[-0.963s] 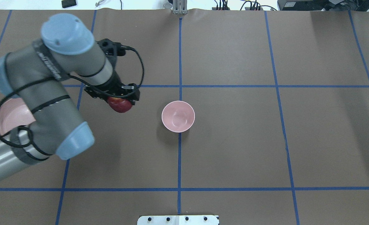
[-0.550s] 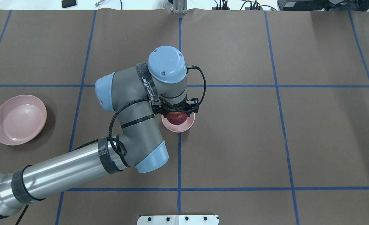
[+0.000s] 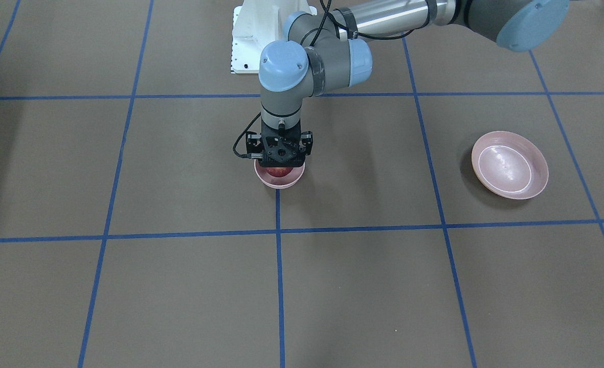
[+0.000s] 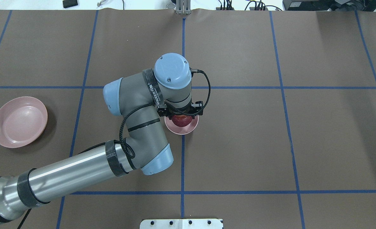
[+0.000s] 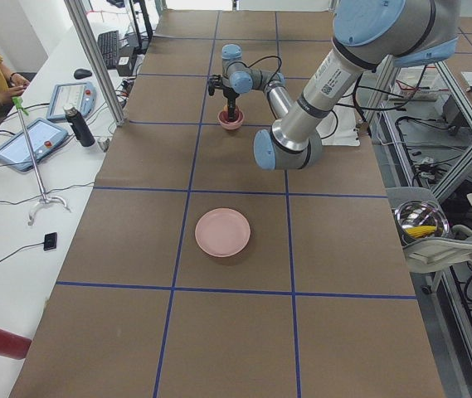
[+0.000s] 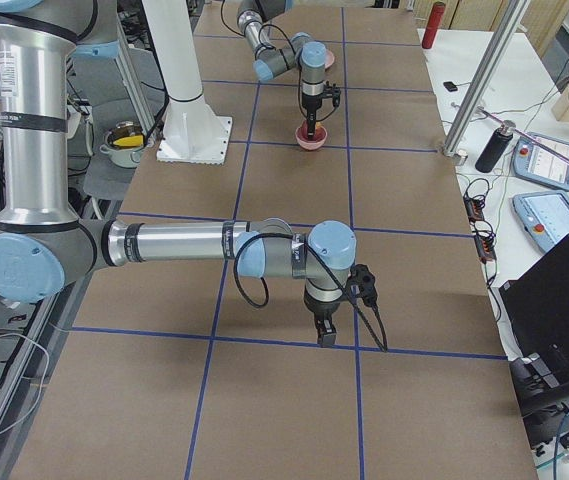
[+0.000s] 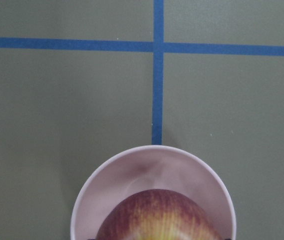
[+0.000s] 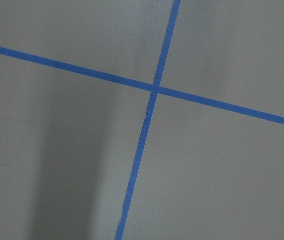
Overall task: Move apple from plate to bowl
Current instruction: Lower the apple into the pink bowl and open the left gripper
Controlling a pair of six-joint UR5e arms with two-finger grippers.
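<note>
The dark-red apple [image 4: 181, 120] sits low inside the small pink bowl [image 4: 188, 129] at the table's middle, between the fingers of my left gripper [image 4: 180, 116], which is shut on it. In the left wrist view the apple [image 7: 156, 217] fills the bottom edge over the bowl [image 7: 102, 190]. The front view shows the gripper [image 3: 280, 166] straight above the bowl [image 3: 280, 183]. The wide pink plate [image 4: 19, 122] lies empty at the far left. My right gripper [image 6: 324, 338] shows only in the right side view, pointing down near the table; I cannot tell if it is open.
Brown table cover with blue tape grid lines [image 4: 183, 159]. My left arm's elbow and forearm [image 4: 79, 175] stretch across the front-left area between plate and bowl. A white base plate [image 4: 181, 223] sits at the near edge. Operators' devices line the far edge.
My left arm swung right from beside the plate, carrying the apple to the bowl, then lowered it slightly into the bowl. The plate is now uncovered and empty.
</note>
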